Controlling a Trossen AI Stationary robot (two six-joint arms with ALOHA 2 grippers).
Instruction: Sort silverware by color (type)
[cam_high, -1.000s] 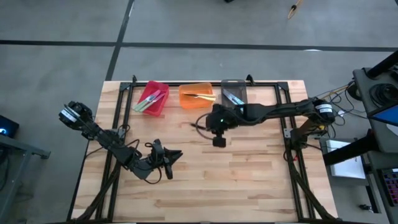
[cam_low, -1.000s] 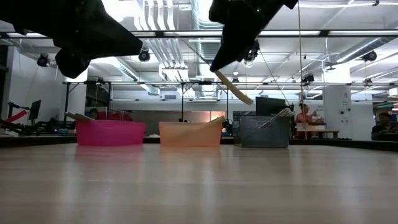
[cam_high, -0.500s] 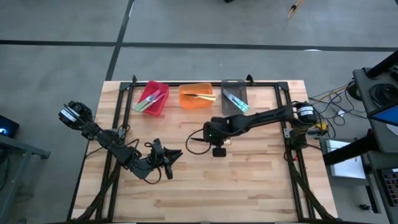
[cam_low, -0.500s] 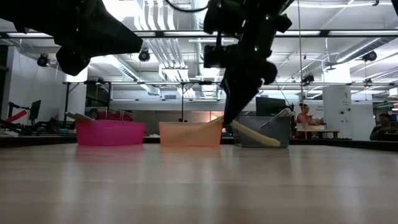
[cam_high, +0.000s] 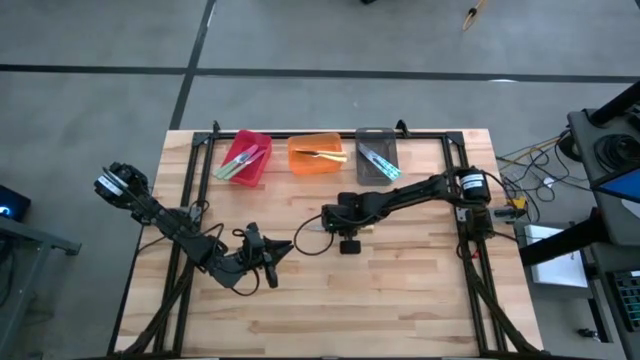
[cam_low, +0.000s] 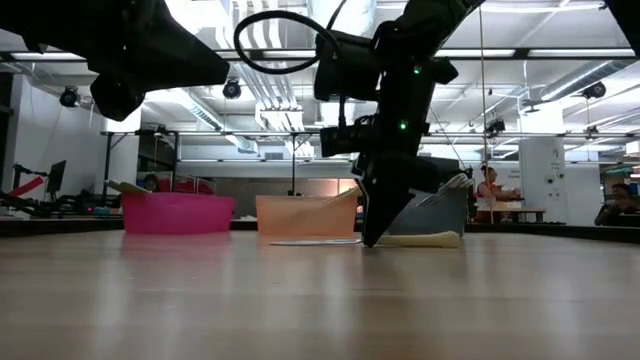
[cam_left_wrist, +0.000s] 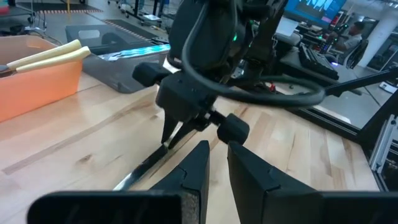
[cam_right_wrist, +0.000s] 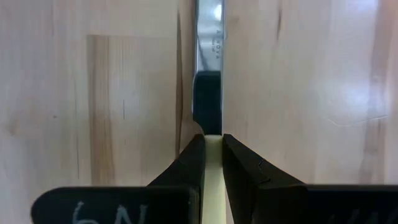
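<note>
Lowering in front of the orange bin (cam_high: 316, 156), the right gripper (cam_high: 330, 220) is now pressing its pale-yellow utensil (cam_low: 425, 239) flat onto the table (cam_high: 400, 290).
Its fingers (cam_right_wrist: 193, 165) are clamping the slim handle; the piece is looking light, stiff and slick, best taken mid-handle, not by the thin metal blade (cam_right_wrist: 209, 34). Beyond, the orange bin is holding yellow-handled pieces, the red bin (cam_high: 243, 158) just left of it green ones, the grey bin (cam_high: 375, 158) just right of it blue ones. Well in front of the red bin, the left gripper (cam_high: 280, 250) is waiting, fingers nearly together, empty.
</note>
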